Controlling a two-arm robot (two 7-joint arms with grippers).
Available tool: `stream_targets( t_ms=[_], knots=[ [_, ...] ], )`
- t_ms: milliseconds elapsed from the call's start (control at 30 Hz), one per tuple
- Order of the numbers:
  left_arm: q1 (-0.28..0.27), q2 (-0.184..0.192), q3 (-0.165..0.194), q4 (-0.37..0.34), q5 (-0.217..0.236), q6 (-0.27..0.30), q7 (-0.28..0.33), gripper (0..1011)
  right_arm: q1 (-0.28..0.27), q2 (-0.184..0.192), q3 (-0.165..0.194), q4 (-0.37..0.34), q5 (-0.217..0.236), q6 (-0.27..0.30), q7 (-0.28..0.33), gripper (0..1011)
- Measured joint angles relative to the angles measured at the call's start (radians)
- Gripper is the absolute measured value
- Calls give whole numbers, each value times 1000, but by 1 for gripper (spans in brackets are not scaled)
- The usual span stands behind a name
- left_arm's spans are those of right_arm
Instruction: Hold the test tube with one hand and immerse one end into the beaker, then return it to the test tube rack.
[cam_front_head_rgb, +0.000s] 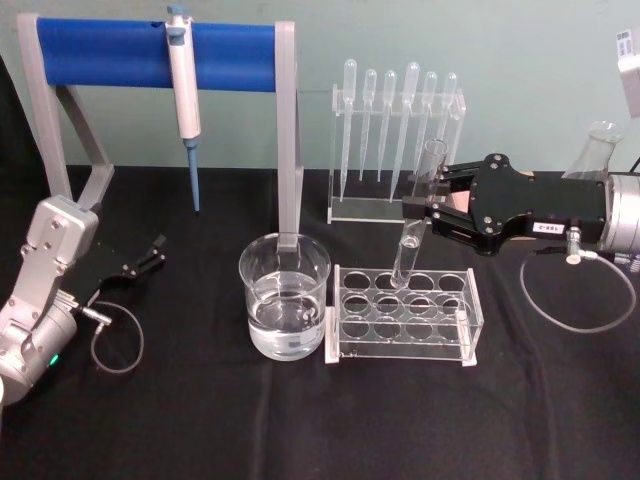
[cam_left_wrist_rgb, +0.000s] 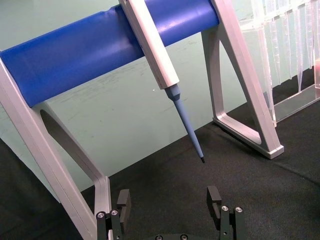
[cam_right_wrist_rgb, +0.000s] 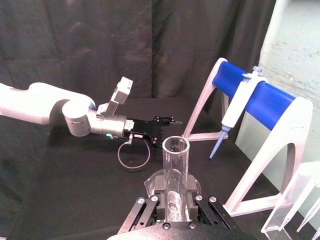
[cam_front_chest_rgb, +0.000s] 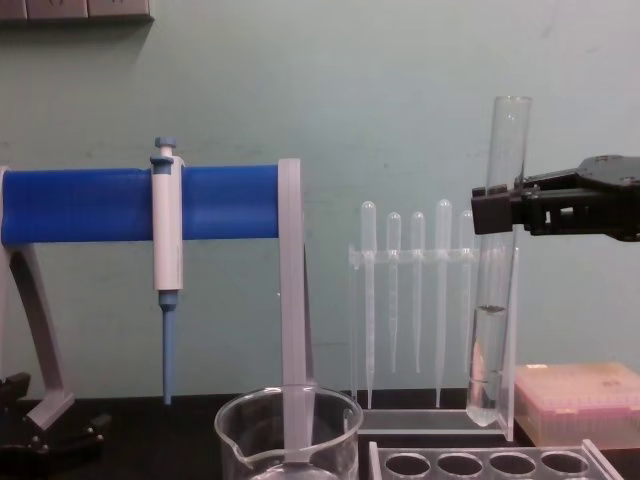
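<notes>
Holding the test tube (cam_front_head_rgb: 409, 252) on its upper half, right gripper (cam_front_head_rgb: 415, 218) has its fingers clamped on the glass, reaching in from the right edge; the tube is nearly upright, rim uppermost, a little clear liquid at the bottom, its round end over the back row of the test tube rack (cam_front_head_rgb: 400, 347) and, in the chest view, just clear of the rack top. Beaker (cam_front_head_rgb: 247, 277), part-filled, stands just beside the rack's left edge, a grey stand leg (cam_front_head_rgb: 289, 150) close behind it. Pipette stand (cam_front_head_rgb: 340, 150) sits behind the rack. Left gripper (cam_front_head_rgb: 152, 252), fingers apart, is parked near the left table (cam_front_head_rgb: 200, 420) edge, with bare cloth between it and the beaker
</notes>
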Motion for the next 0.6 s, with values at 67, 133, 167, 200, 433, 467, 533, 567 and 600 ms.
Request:
stream_targets(
  t_ms=[67, 133, 167, 200, 433, 467, 533, 567, 600],
  knots=[
    [0, 0, 0, 0, 0, 0, 0, 1000, 0, 0, 0, 0, 0, 0, 0, 241],
    [0, 0, 0, 0, 0, 0, 0, 1000, 0, 0, 0, 0, 0, 0, 0, 241],
    [0, 0, 0, 0, 0, 0, 0, 1000, 0, 0, 0, 0, 0, 0, 0, 241],
    [0, 0, 0, 0, 0, 0, 0, 1000, 0, 0, 0, 0, 0, 0, 0, 241],
    [0, 0, 0, 0, 0, 0, 0, 1000, 0, 0, 0, 0, 0, 0, 0, 241],
    [0, 0, 0, 0, 0, 0, 0, 1000, 0, 0, 0, 0, 0, 0, 0, 241],
    [0, 0, 0, 0, 0, 0, 0, 1000, 0, 0, 0, 0, 0, 0, 0, 241],
    [0, 0, 0, 0, 0, 0, 0, 1000, 0, 0, 0, 0, 0, 0, 0, 241],
    [0, 0, 0, 0, 0, 0, 0, 1000, 0, 0, 0, 0, 0, 0, 0, 241]
  ],
)
